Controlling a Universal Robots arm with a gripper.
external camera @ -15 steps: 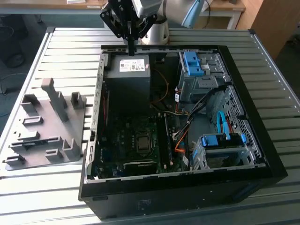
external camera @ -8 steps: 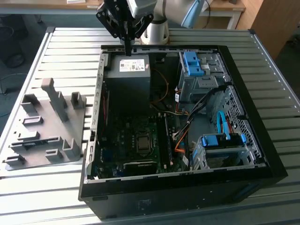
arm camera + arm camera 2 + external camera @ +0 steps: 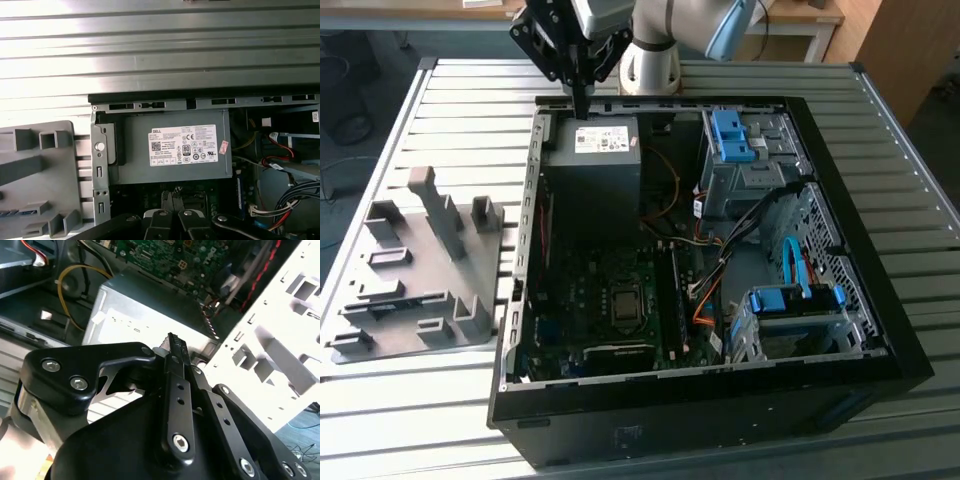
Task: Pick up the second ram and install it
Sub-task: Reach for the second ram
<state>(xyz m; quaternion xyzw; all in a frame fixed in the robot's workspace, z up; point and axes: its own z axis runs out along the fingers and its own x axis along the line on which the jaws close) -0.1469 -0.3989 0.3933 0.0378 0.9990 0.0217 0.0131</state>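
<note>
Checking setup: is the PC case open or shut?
Open: the case has no cover on its upward side, and the motherboard and power supply show inside.

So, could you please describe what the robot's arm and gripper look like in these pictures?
The arm is built of pale silver-grey tubular segments, with a light blue joint cap. The gripper is matt black: angular linkage bars joined by silver screws and hex bolts, narrowing to two slim black fingers.
</note>
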